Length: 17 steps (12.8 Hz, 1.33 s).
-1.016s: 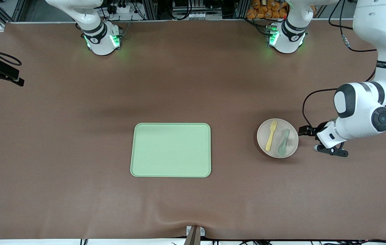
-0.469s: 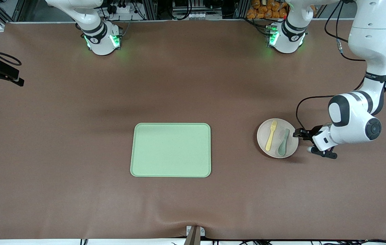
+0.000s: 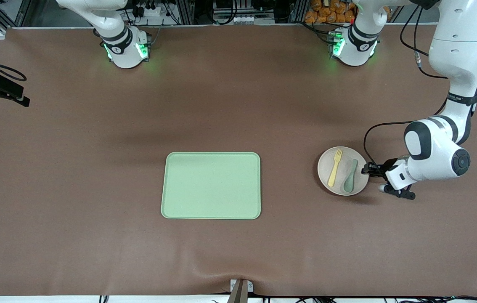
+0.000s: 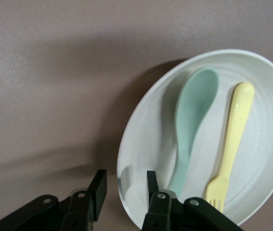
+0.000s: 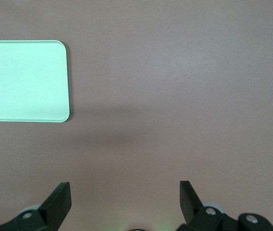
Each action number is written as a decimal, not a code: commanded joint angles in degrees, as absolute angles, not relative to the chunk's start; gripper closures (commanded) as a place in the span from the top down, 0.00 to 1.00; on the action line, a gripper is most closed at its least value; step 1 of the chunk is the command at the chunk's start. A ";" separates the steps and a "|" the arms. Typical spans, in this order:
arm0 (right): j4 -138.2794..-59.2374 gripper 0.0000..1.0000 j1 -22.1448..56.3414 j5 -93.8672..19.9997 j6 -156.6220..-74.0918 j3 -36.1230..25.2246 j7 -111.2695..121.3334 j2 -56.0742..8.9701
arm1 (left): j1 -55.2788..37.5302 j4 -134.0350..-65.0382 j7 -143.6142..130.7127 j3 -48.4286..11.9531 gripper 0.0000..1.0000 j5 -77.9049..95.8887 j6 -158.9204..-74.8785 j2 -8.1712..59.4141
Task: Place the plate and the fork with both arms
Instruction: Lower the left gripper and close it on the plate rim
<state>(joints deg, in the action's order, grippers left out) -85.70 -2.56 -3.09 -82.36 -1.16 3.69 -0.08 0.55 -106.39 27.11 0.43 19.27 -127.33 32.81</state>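
The plate (image 3: pixel 343 171) lies toward the left arm's end of the table from the tray (image 3: pixel 211 185), carrying the fork (image 3: pixel 334 168) (and a spoon (image 3: pixel 350 176)). The left gripper (image 4: pixel 123 195) straddles its rim, jaws parted, seemingly not yet pinching; close squarely before lifting level. The right gripper (image 5: pixel 125 199) waits wide open, empty.

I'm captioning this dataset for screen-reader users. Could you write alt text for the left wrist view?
The left gripper has its open fingers straddling the rim of a pale speckled plate, one outside the rim and one inside. On the plate a teal-green spoon and a pale-yellow fork lie side by side, with brown table covering around.
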 commanded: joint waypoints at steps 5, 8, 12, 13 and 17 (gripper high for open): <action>-84.37 1.00 -4.13 -3.96 -81.74 -0.26 4.31 -0.70 | 0.97 -102.84 28.30 0.26 0.22 20.48 -127.44 35.51; -84.38 1.00 -4.22 -3.96 -81.65 -0.26 4.31 -0.70 | 0.70 -102.13 28.13 0.26 0.14 20.57 -127.44 36.29; -84.38 1.00 -4.22 -3.96 -81.74 -0.26 4.31 -0.70 | 0.61 -101.52 28.30 -0.61 0.00 21.52 -127.44 36.39; -84.38 1.00 -4.13 -3.96 -81.74 -0.26 4.31 -0.70 | 0.44 -101.17 28.30 -0.79 0.00 21.97 -127.44 36.47; -84.37 1.00 -4.13 -3.96 -81.74 -0.26 4.31 -0.70 | 0.00 -98.98 28.13 -2.45 0.00 22.06 -126.74 36.39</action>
<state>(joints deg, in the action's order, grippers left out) -85.70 -2.57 -3.09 -82.36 -1.21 3.69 -0.12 -0.01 -101.62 27.20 -1.24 20.47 -127.35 35.76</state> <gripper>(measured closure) 0.000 0.960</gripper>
